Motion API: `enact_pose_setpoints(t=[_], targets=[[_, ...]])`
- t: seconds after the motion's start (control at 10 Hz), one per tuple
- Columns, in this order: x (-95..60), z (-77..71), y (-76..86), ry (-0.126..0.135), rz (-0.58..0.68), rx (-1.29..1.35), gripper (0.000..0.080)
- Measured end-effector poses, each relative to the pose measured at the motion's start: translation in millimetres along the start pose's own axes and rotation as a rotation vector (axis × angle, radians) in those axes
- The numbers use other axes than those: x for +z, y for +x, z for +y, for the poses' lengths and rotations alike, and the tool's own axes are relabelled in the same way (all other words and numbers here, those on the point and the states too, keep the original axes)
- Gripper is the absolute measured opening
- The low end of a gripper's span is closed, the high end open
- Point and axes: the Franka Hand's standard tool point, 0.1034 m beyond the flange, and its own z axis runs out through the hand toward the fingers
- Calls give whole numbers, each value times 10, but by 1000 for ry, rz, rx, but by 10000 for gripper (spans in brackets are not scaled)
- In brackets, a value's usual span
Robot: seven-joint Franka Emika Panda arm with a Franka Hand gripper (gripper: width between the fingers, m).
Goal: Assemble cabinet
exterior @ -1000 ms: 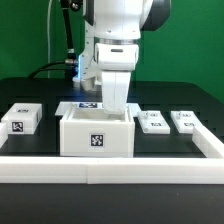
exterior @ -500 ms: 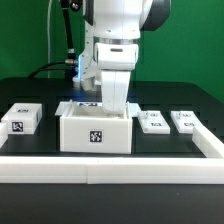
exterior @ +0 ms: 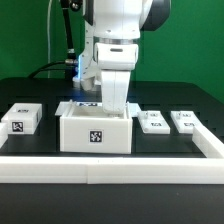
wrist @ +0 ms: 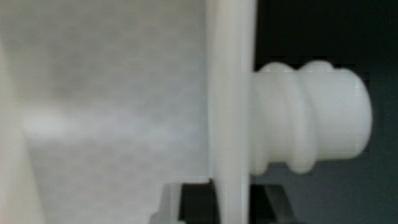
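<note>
My end effector [wrist: 228,205] reaches down into the open-topped cabinet [exterior: 97,135], which sits mid-counter [exterior: 35,92]. In the wrist view my dark fingertips [wrist: 185,204] pinch one thin white wall [wrist: 228,100] between them, narrow. A ribbed white knob [wrist: 317,112] juts from that wall. I cannot see anything else inside. In the exterior view, one small tagged panel [exterior: 22,120] lies at the cabinet's 9 o'clock and two more [exterior: 152,122] [exterior: 184,121] at its 3 o'clock.
</note>
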Motion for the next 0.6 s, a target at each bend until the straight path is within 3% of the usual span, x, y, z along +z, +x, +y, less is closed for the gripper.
enact_pose_setpoints(t=[0.3,0.6], targets=[[-16,344,146,-39,13,-29,38],[-29,507,424,-49,15,-81,38]])
